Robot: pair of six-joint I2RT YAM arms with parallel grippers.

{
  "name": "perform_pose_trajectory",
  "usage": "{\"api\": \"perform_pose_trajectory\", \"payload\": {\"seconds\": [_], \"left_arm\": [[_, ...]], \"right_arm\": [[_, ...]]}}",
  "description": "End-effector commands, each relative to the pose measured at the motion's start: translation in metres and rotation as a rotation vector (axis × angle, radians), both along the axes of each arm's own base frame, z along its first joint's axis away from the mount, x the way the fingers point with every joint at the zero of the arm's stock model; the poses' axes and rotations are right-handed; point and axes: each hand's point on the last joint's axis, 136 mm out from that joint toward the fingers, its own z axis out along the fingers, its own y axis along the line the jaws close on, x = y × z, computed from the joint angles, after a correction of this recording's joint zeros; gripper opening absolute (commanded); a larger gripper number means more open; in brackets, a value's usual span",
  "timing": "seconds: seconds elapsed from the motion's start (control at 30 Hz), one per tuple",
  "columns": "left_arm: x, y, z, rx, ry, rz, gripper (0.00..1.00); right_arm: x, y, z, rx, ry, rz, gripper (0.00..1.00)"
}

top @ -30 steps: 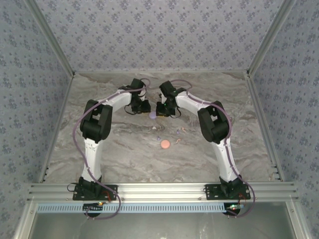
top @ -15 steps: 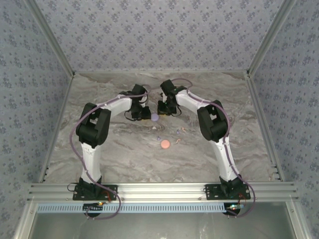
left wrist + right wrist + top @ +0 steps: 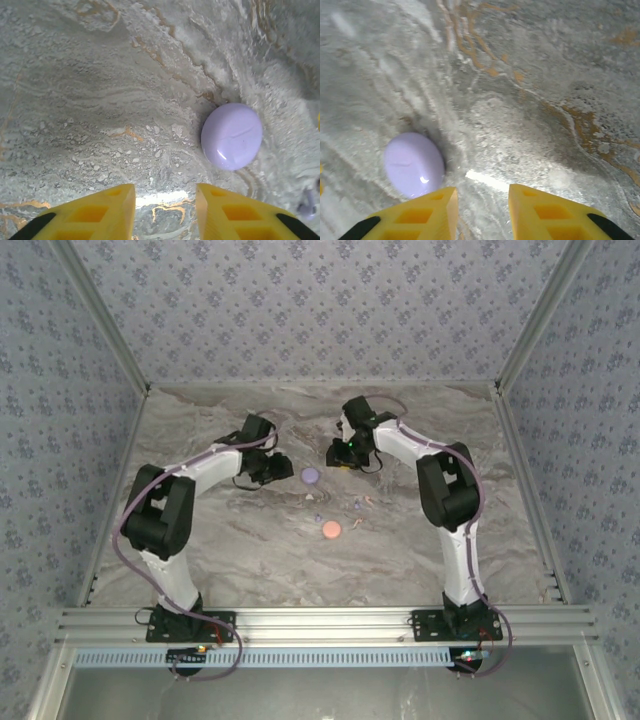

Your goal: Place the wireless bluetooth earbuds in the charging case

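Here we see the left gripper point(image 3: 165, 197) with its yellow fingers point(image 3: 100, 207) moderately parted and holding nothing, with bare marble tabletop point(image 3: 75, 100) between them. The closed lavender round case point(image 3: 231, 136) lies ahead and to the right of them, untouched. The right gripper point(image 3: 481, 200) is likewise parted and empty, with the same case just ahead-left of its fingers. The earbuds point(image 3: 358, 504) lie loose, nearer the arm bases than both finger pairs, by a pinkish-orange round case point(image 3: 331, 530).

Soft, even overhead light, with faint shadows on the marble tabletop point(image 3: 200, 540). Wrist views show a white glare patch on the near marble and small glints on the lavender case point(image 3: 231, 136); frame edges soften.
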Motion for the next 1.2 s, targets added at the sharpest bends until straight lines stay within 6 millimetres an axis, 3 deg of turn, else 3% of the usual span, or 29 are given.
{"api": "perform_pose_trajectory", "payload": {"seconds": [0.0, 0.3, 1.17], "left_arm": [[0.006, -0.016, 0.012, -0.156, -0.030, 0.043, 0.41], [0.007, -0.032, -0.005, -0.277, 0.013, 0.070, 0.47], [0.006, -0.052, -0.032, -0.306, 0.077, 0.044, 0.43]], "right_arm": [[-0.006, 0.021, 0.020, 0.137, -0.028, 0.082, 0.37], [-0.007, 0.038, 0.006, 0.180, 0.029, 0.095, 0.38], [-0.008, 0.049, -0.016, 0.199, 0.101, 0.100, 0.29]]}}
